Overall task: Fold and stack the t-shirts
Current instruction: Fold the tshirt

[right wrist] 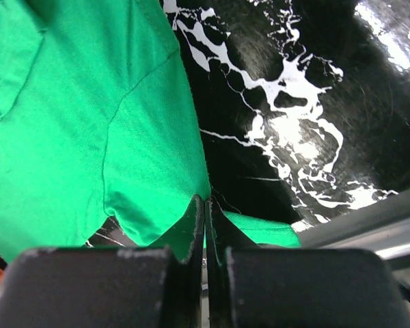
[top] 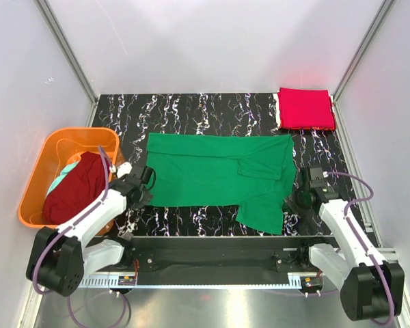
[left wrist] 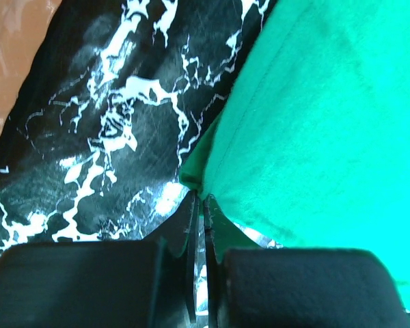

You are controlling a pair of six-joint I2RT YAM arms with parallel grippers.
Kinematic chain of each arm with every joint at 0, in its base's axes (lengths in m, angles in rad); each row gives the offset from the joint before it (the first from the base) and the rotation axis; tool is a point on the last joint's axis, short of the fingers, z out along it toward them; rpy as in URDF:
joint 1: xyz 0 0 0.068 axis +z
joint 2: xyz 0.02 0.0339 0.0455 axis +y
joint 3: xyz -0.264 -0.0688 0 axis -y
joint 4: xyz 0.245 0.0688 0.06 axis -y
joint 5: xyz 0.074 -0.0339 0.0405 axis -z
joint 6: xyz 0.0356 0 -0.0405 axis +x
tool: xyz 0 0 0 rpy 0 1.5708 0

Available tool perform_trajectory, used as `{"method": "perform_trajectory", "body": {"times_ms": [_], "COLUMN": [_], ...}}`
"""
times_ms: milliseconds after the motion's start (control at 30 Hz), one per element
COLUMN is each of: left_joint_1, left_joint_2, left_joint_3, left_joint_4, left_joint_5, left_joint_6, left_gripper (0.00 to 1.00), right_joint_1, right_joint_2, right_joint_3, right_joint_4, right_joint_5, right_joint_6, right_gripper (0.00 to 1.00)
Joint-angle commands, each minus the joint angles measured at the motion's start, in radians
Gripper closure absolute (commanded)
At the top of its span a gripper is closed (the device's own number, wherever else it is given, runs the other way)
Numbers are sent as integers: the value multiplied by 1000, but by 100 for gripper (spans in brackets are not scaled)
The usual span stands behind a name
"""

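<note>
The green t-shirt [top: 219, 174] lies spread flat across the middle of the table, one sleeve folded in on its right part. My left gripper [top: 145, 186] is at its left edge; in the left wrist view the gripper [left wrist: 199, 198] is shut on a pinch of the green t-shirt [left wrist: 328, 123]. My right gripper [top: 295, 196] is at the shirt's right edge, near the lower sleeve. In the right wrist view this gripper [right wrist: 206, 199] is shut on the sleeve edge of the green t-shirt [right wrist: 89, 123]. A red t-shirt [top: 305, 108] lies folded at the back right corner.
An orange basket [top: 41, 160] stands at the left edge of the black marbled table [top: 191, 109]. It holds a maroon t-shirt [top: 75, 188] over a pale teal garment [top: 63, 174]. White walls with metal posts close in the table.
</note>
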Motion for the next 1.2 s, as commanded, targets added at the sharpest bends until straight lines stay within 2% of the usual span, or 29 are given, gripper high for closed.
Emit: {"method": "perform_trajectory", "body": {"times_ms": [0,167,333,433,667,933,1167], "left_joint_1": [-9,-9,-7,-6,28,112,134], "left_joint_2": [-59,-74,38,125,263,359,444], "left_joint_3": [-9,43,171,285,392,450,534], "left_joint_4": [-43,-53,-53,-48,-34,-7,-1], "left_joint_5": [-4,-20,-45,-62,-86,-88,-74], "left_joint_6": [-46,-23,30,63,84,124,161], "left_gripper": [100,100,100,100,100,100,100], "right_joint_1": [7,6,-7,-29,-88,-143,-155], "right_joint_2": [-28,31,137,253,430,527,640], "right_joint_3": [1,93,229,298,441,541,628], "right_joint_4": [-52,-37,36,86,141,142,153], "right_joint_5": [12,77,64,35,-35,-90,-140], "right_joint_6": [-20,-158,-256,-310,-376,-439,-458], "right_gripper": [100,100,100,100,100,100,100]}}
